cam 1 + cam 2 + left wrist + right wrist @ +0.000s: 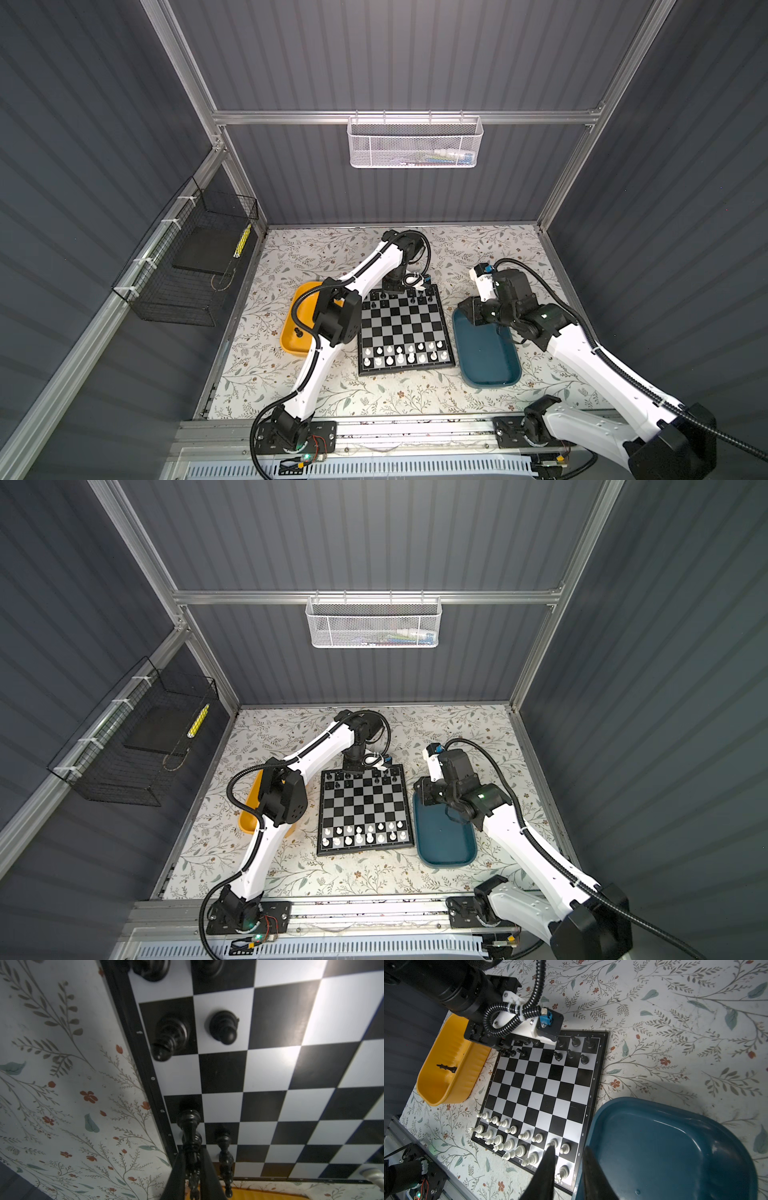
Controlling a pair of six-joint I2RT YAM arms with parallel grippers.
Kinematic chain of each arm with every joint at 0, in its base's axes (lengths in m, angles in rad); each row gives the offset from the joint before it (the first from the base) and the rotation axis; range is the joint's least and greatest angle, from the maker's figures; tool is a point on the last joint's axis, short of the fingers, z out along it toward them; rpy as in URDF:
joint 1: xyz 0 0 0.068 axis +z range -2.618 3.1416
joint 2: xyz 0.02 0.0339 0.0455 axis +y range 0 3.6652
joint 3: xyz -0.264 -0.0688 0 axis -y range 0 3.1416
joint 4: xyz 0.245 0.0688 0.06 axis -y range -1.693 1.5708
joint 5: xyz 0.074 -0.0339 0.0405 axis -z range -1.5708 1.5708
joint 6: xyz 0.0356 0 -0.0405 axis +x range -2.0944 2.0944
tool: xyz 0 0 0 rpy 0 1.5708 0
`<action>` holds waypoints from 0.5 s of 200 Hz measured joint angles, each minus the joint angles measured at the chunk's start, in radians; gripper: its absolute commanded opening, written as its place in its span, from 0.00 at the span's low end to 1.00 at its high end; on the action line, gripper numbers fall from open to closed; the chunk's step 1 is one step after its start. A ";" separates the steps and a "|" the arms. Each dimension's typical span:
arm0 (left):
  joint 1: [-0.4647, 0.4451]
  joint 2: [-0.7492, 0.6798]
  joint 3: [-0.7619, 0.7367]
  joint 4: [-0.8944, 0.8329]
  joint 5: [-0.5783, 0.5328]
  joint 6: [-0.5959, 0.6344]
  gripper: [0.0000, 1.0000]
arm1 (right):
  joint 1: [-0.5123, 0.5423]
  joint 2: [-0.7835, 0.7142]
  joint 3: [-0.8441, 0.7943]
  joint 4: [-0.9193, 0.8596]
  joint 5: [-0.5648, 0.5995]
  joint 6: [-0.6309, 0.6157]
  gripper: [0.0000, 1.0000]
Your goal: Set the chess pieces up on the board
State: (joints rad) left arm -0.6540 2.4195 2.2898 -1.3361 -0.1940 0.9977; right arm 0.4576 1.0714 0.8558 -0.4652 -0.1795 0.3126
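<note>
The board point(401, 328) point(365, 808) lies mid-table. White chess pieces point(410, 356) point(512, 1129) fill its two near rows. Black chess pieces point(419, 296) point(172, 1036) stand on part of the far rows. My left gripper point(392, 289) point(192, 1167) is over the board's far edge, shut on a tall black piece point(190, 1126) whose base hangs just above an edge square. Another black piece point(224, 1147) stands right beside it. My right gripper point(471, 311) point(568, 1150) hovers by the board's right side, slightly open with nothing between its fingers.
A yellow tray point(295, 345) point(446, 1088) left of the board holds one black piece point(298, 331) lying down. A teal tray point(486, 353) point(664, 1147) sits right of the board. A white mesh basket point(415, 141) hangs on the back wall and a black wire basket point(187, 266) on the left wall.
</note>
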 measured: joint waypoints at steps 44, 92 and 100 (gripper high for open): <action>0.000 0.001 0.000 0.018 0.003 0.000 0.16 | 0.000 0.000 0.000 0.000 0.000 0.000 0.27; 0.000 0.001 0.000 0.018 0.003 0.000 0.17 | 0.000 0.000 0.000 0.000 0.000 0.000 0.27; 0.000 0.001 0.000 0.018 0.003 0.000 0.17 | 0.000 0.001 0.000 0.000 0.000 0.000 0.27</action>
State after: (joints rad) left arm -0.6540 2.4203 2.2898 -1.3182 -0.1905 0.9981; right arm 0.4576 1.0725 0.8558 -0.4652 -0.1795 0.3126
